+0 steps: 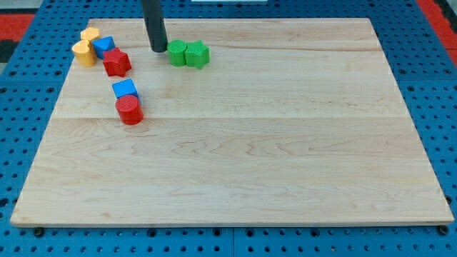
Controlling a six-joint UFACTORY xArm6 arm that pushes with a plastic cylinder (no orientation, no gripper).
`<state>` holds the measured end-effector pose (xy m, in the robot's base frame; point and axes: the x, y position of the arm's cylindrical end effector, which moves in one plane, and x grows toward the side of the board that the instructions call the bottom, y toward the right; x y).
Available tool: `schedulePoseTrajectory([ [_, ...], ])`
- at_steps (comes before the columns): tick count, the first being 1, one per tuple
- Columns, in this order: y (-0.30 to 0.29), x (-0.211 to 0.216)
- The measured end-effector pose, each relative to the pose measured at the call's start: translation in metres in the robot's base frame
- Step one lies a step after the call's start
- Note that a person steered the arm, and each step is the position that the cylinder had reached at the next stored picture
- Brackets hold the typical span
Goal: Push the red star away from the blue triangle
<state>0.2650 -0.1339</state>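
Note:
The red star [116, 63] lies near the board's top left, touching the blue triangle [103, 46] just up and left of it. My tip [158, 49] rests on the board to the right of the red star, with a clear gap between them, and just left of the green round block [177, 53].
Two yellow blocks [86, 47] sit left of the blue triangle at the board's top-left corner. A green star [197, 53] touches the green round block on its right. A blue cube [126, 90] and a red cylinder [130, 110] sit together below the red star. The wooden board [285, 143] lies on a blue pegboard.

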Motion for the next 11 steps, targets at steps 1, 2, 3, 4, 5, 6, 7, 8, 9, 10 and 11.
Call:
schedulePoseTrajectory([
  [1, -0.033, -0.024],
  [2, -0.050, -0.043],
  [3, -0.060, -0.032],
  [4, -0.070, -0.020],
  [5, -0.072, -0.010],
  [6, -0.072, 0.002],
  [7, -0.072, 0.016],
  [8, -0.072, 0.042],
  [9, -0.072, 0.072],
  [10, -0.072, 0.098],
  [11, -0.088, 0.113],
])
